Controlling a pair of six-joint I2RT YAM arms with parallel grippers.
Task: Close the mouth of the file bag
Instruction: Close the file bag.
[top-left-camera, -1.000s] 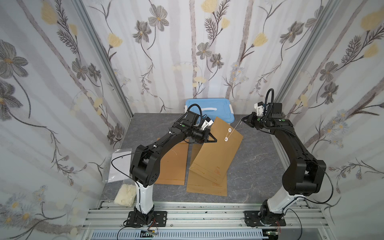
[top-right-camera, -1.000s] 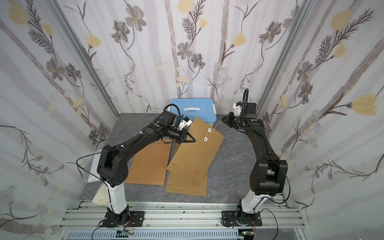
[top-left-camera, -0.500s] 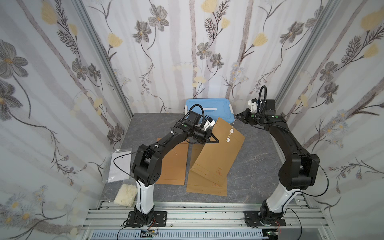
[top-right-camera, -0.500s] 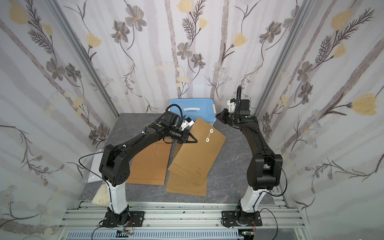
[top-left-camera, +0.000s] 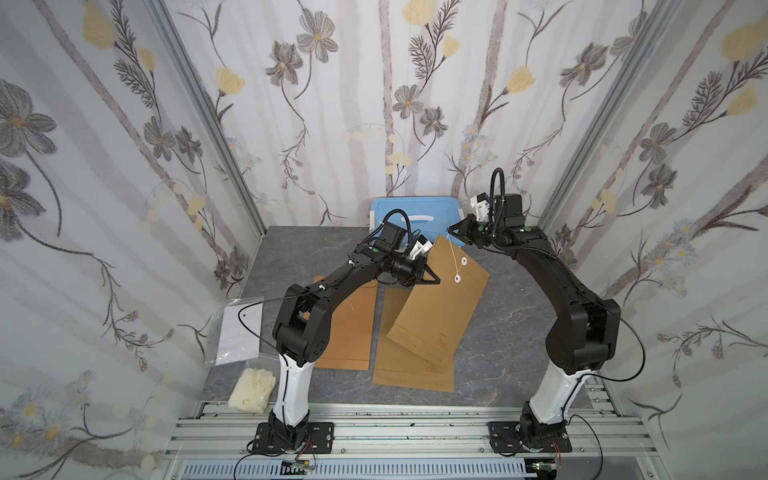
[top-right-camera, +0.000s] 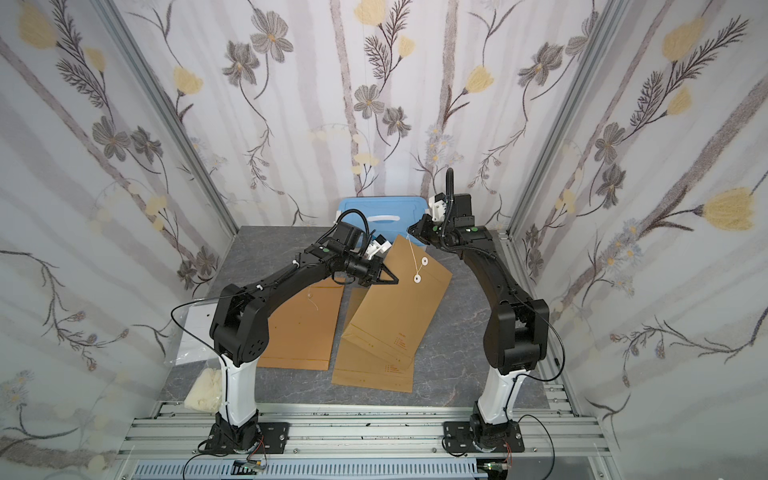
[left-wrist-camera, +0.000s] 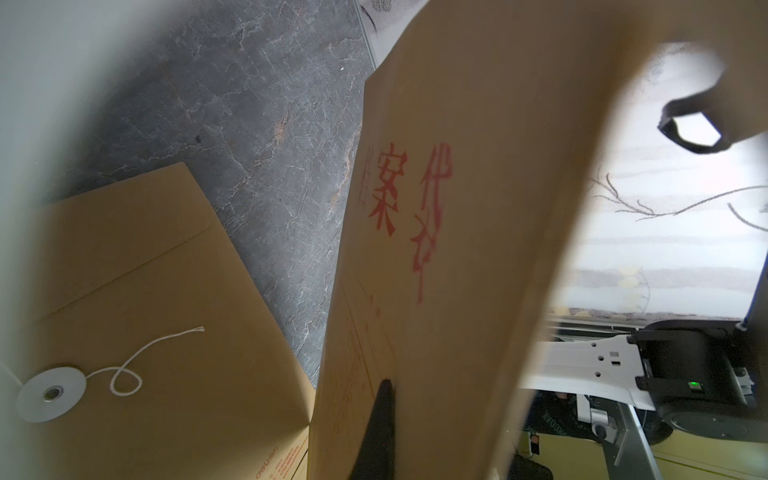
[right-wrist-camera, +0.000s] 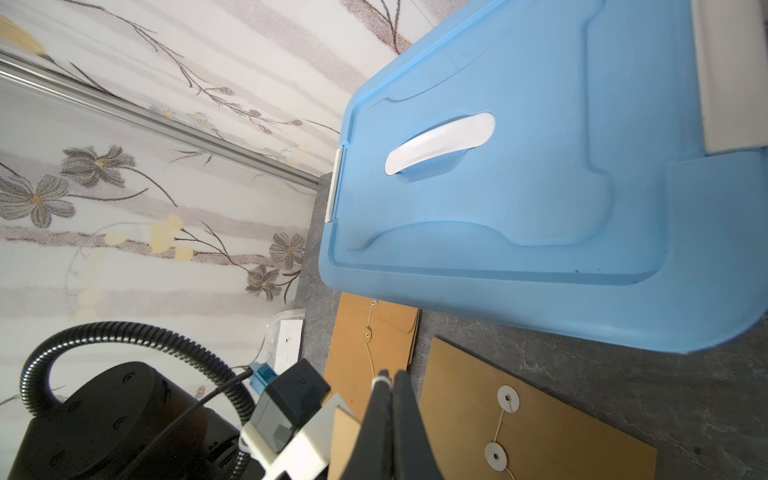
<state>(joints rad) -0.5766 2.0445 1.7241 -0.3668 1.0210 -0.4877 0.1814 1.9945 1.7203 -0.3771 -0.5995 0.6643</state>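
Your right gripper has swung inward toward the blue box since a second ago. It now sits at the far corner of the file bag, jaws pinched fully together on the white string, which runs down to the nearer white disc. Your left gripper is clamped on the bag's left edge, holding its far end lifted and tilted. The near end rests on another envelope lying on the grey table.

You have a tan file bag (red lettering, white discs and string), a sky-blue box, white handle, grey marbled table, grey-and-yellow floral walls.
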